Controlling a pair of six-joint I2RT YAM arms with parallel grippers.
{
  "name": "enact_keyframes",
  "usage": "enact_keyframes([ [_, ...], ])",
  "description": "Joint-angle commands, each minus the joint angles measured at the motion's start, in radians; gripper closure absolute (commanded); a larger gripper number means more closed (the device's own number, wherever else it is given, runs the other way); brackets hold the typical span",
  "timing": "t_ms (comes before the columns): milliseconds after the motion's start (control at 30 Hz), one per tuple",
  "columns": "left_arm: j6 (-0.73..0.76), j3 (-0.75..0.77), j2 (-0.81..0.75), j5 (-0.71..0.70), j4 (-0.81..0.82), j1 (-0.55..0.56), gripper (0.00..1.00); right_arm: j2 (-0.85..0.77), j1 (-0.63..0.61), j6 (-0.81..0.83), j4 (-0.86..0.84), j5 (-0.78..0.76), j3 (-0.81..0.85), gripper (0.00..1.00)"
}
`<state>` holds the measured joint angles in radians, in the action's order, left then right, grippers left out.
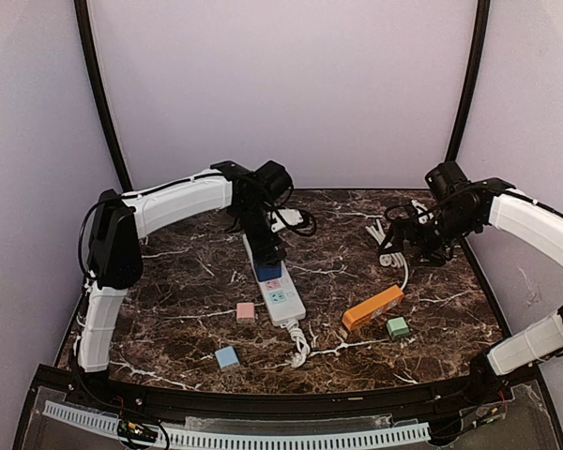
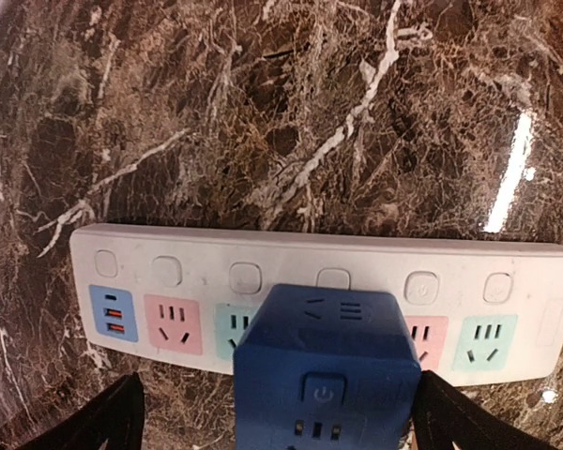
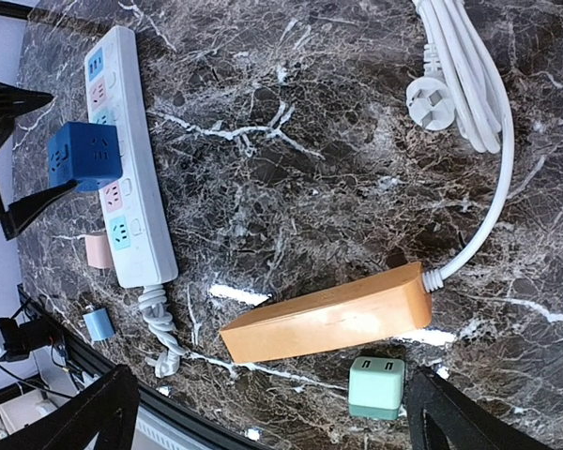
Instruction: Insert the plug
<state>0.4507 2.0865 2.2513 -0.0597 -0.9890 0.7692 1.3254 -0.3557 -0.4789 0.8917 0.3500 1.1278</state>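
Where the plug sits: blue cube plug (image 2: 324,366) stands on the white power strip (image 2: 375,248), covering a socket near the strip's middle; whether its pins are fully home cannot be told
Left fingers: left fingers (image 2: 103,417) spread open, one on each side of the cube; the one at the left edge of the wrist view stands clear of it, the other just beside it
Right fingers: right fingers (image 3: 84,412) spread wide and holding nothing, over the far right of the desk (image 1: 188,281)
Power strip: lies lengthwise near the desk's centre, pink, green and blue sockets showing either side of the cube
Right side: orange power strip (image 3: 328,319) lies near the front, its white cord (image 3: 493,187) bundled beyond it; green cube (image 3: 375,386) just beside the orange strip
Left side: pink cube (image 1: 246,311) just beside the white strip; light-blue cube (image 1: 227,357) nearer the front edge
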Motion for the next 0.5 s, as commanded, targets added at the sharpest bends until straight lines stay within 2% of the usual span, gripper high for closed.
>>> enact_keyframes([
  [0,-0.011,0.02,-0.145,0.026,-0.036,-0.005,0.01,0.005,-0.008,0.032,-0.026,-0.025,0.026,0.01],
  [300,-0.093,0.0,-0.331,-0.085,-0.053,-0.006,0.01,-0.051,-0.008,0.043,-0.069,-0.057,0.006,0.01],
  [467,-0.152,-0.045,-0.426,-0.193,-0.055,-0.006,0.01,-0.091,-0.008,0.021,-0.093,-0.084,-0.03,0.01],
])
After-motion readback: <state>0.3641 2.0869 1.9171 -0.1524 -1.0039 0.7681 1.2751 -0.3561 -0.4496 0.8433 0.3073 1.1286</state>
